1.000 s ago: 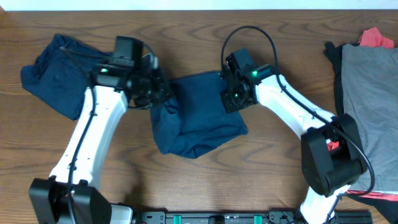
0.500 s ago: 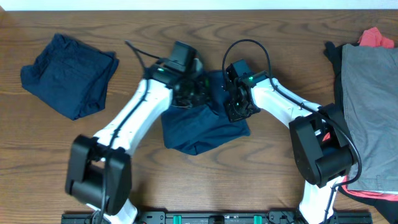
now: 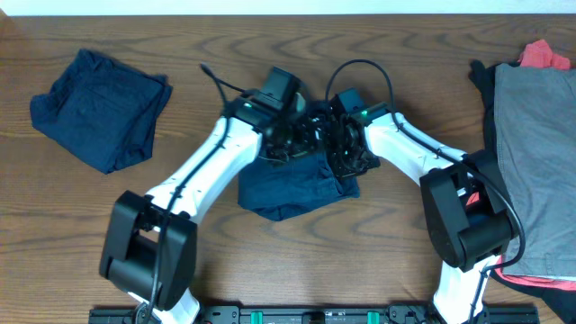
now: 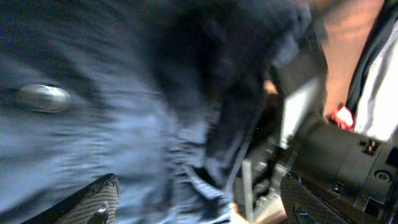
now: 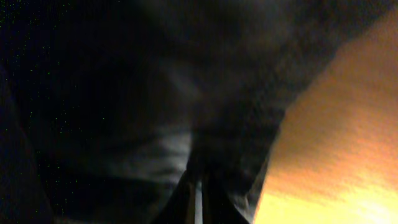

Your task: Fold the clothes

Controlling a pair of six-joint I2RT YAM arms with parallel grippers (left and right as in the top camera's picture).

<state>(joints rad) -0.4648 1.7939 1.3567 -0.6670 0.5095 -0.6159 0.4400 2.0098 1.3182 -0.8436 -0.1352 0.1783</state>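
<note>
Dark navy shorts (image 3: 288, 184) lie bunched and folded over at the table's centre. My left gripper (image 3: 303, 142) hovers over their top edge; in the left wrist view it (image 4: 199, 194) stands open, with the blurred navy cloth (image 4: 124, 124) lying loose between the wide-spread fingers (image 4: 93, 200). My right gripper (image 3: 346, 155) sits just to the right, almost touching the left one. In the right wrist view it (image 5: 199, 186) is shut, with dark cloth (image 5: 155, 124) gathered at its tips. A second folded navy piece (image 3: 97, 108) lies at the far left.
A pile of grey (image 3: 535, 153), red (image 3: 544, 56) and black (image 3: 486, 108) clothes covers the table's right edge. The two arms crowd each other at the centre, the right arm's cable (image 3: 360, 67) looping above them. Bare wood table (image 3: 180, 234) surrounds the shorts.
My left arm swept right across the shorts, carrying their left side over toward the right gripper, then opened its jaws and let the cloth go. The right gripper moved down and a little toward the front.
</note>
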